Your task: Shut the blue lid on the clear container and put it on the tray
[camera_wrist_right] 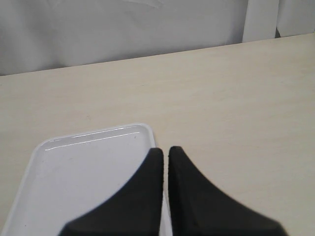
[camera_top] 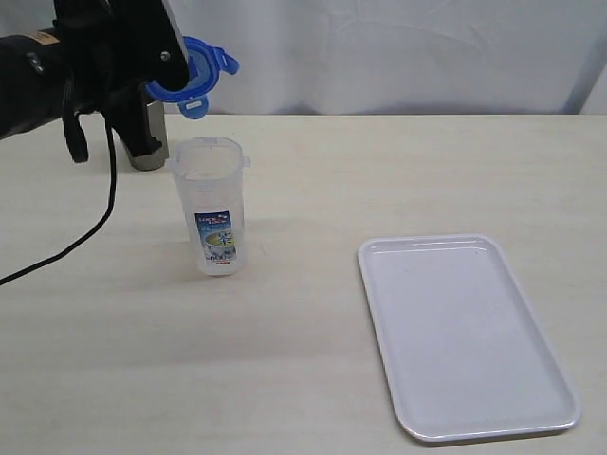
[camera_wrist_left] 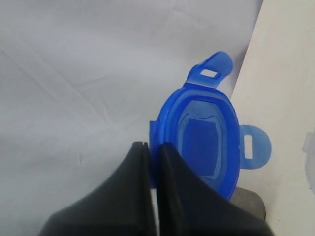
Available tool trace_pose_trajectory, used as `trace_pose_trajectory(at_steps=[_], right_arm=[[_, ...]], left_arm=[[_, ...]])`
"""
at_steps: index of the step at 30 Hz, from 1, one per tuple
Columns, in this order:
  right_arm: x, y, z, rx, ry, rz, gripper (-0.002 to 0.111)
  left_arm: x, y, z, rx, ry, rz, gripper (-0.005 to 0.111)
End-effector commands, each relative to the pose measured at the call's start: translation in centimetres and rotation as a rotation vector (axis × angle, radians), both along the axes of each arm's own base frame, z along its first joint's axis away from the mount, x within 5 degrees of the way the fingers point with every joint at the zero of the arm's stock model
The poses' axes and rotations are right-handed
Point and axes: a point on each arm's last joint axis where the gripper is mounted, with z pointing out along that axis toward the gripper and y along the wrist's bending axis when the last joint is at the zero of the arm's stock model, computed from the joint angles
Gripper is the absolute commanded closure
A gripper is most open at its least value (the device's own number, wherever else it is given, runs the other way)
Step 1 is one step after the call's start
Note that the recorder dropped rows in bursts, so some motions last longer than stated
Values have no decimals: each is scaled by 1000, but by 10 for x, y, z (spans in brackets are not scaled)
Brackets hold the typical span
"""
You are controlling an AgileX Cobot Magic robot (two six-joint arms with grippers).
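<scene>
While the left gripper (camera_wrist_left: 151,147) hangs in the air at the back left of the exterior view, its jaws are pinched tight on the edge of the blue lid (camera_wrist_left: 204,142). The lid is up above the clear container (camera_top: 211,204), not touching it. The container stands upright and open on the table (camera_top: 379,171). The right gripper (camera_wrist_right: 165,151) is pressed together, holding nothing, over the tray (camera_top: 465,332) rim.
</scene>
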Motion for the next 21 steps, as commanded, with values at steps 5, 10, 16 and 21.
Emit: trace_pose_trajectory(at_steps=[5,10,16,21], right_arm=[[0,0,-1,-2,2,3,104],[0,0,-1,-2,2,3,104],[0,0,-1,-2,2,3,104],[0,0,-1,-2,2,3,104]], left_arm=[[9,-5,-10,24,3,-5,107],[22,-18,-10,-43,71,-31,107],[18,-21,-16,-29,142,-76,107],[13,-24,-12,-62,161,-85,107]])
